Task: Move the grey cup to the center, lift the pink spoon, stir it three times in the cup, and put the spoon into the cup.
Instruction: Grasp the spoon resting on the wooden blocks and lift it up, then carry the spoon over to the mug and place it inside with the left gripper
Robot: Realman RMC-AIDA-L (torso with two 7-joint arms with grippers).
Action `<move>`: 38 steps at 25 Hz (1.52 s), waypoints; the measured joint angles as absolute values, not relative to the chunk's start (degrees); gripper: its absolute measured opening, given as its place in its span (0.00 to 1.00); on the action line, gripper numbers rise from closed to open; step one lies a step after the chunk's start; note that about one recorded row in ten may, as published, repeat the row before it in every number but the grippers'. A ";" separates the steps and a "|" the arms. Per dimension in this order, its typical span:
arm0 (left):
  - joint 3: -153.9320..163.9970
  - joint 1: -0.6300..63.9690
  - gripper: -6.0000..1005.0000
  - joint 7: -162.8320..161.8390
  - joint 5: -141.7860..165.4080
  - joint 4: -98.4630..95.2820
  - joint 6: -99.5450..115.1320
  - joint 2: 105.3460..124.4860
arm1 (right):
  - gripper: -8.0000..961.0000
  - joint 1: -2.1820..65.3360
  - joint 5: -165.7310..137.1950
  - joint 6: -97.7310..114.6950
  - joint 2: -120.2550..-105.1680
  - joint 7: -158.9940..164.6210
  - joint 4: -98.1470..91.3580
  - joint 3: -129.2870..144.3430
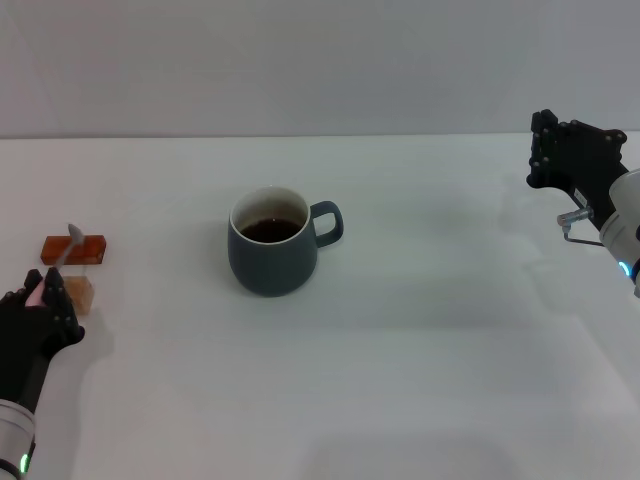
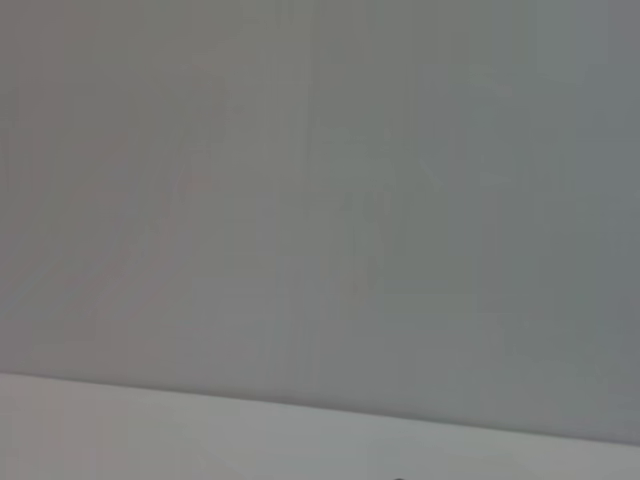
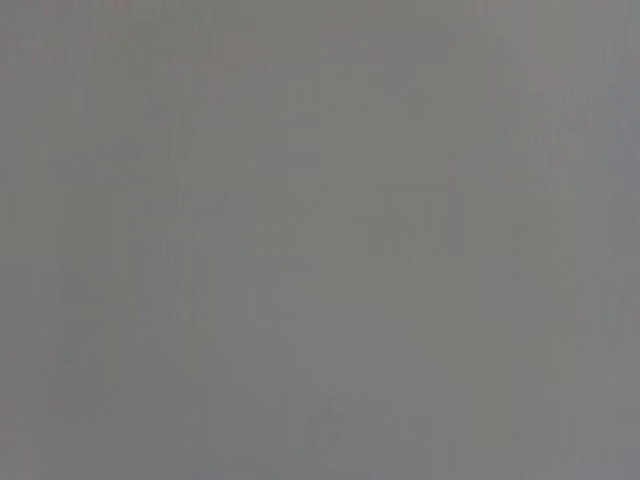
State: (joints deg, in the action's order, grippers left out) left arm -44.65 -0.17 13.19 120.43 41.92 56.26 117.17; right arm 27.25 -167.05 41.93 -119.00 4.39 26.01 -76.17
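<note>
Head view: the grey cup (image 1: 272,252) stands upright on the white table (image 1: 420,340), a little left of the middle, its loop handle pointing toward the robot's right. The inside is pale cream and holds a dark brown liquid. No brand, label or writing can be read on the cup or on anything else in view.

Left gripper (image 1: 38,300) sits low at the table's left edge, well apart from the cup. Its black fingers are closed around the pale pink handle of the pink spoon (image 1: 60,262). The spoon tilts up and away from the gripper, its grey metal bowl uppermost, showing in front of the red-brown block (image 1: 74,248). A tan block (image 1: 80,292) lies just beside the gripper, nearer than the red-brown one. Whether the spoon touches either block cannot be told.

Right gripper (image 1: 570,160) hangs at the far right edge, above the table and well apart from the cup. It holds nothing that can be seen; its fingers are together.

Left wrist view: only a plain grey wall above a strip of white table. Right wrist view: uniform grey, no object discernible.
</note>
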 joint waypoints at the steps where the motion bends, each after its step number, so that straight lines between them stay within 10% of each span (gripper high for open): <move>1: -44.65 -0.17 0.15 13.19 120.43 41.92 56.26 117.17 | 0.04 27.25 -167.05 41.93 -119.00 4.39 26.01 -76.17; 11: -45.80 -3.09 0.15 13.19 120.51 49.54 54.81 114.93 | 0.04 27.24 -166.90 42.02 -119.00 4.39 25.82 -76.08; 21: -52.23 -9.20 0.15 13.19 121.53 71.40 37.09 107.53 | 0.04 27.25 -166.96 42.01 -119.00 4.39 25.88 -76.43; 38: -67.33 -12.80 0.15 13.46 128.01 95.27 1.60 107.25 | 0.04 24.70 -166.74 42.46 -119.07 1.79 26.62 -83.58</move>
State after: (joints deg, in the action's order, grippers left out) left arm -67.33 -12.80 13.47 128.01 95.27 1.60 107.25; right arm 24.70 -166.74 42.46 -119.07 1.79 26.62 -83.58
